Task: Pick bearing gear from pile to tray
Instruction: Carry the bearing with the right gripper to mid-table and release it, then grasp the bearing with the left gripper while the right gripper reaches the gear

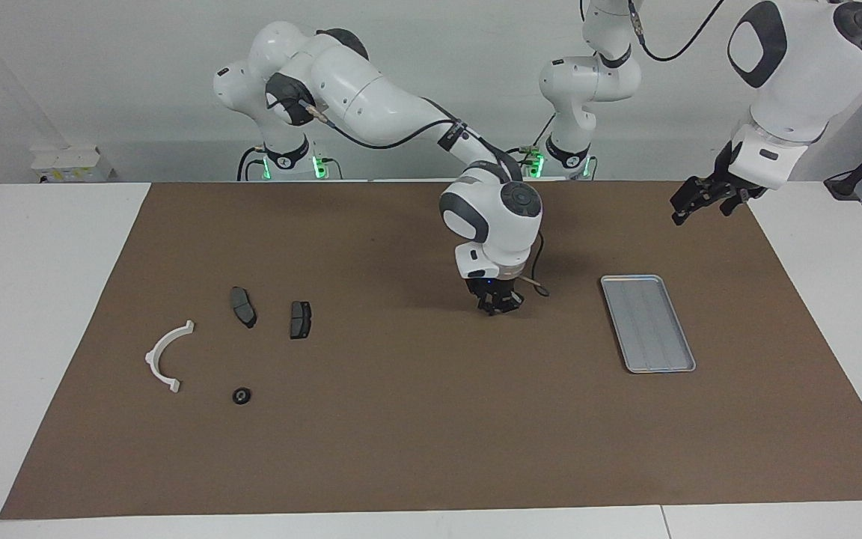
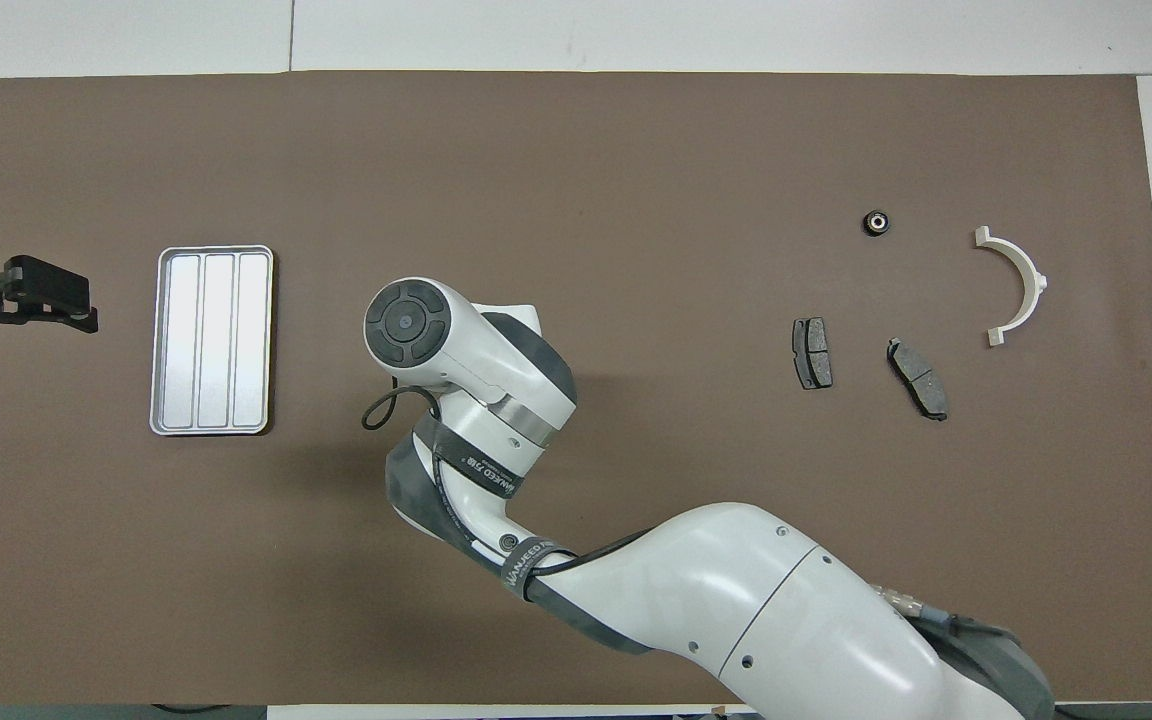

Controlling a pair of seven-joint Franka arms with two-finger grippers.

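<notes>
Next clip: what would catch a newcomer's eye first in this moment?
The right arm stretches to mid-table, its right gripper low over bare brown mat, between the tray and the scattered parts. The tray lies empty toward the left arm's end. The small black bearing gear sits untouched near the white half-ring bracket at the right arm's end, while the left gripper waits raised at the mat's edge.

A brown mat (image 1: 416,419) is being seen spread over most of a white table (image 1: 34,299), whose bare surface is showing at both ends. A small white box (image 1: 68,163) with yellow marks is sitting against the wall at the right arm's end, just past the table's edge.
</notes>
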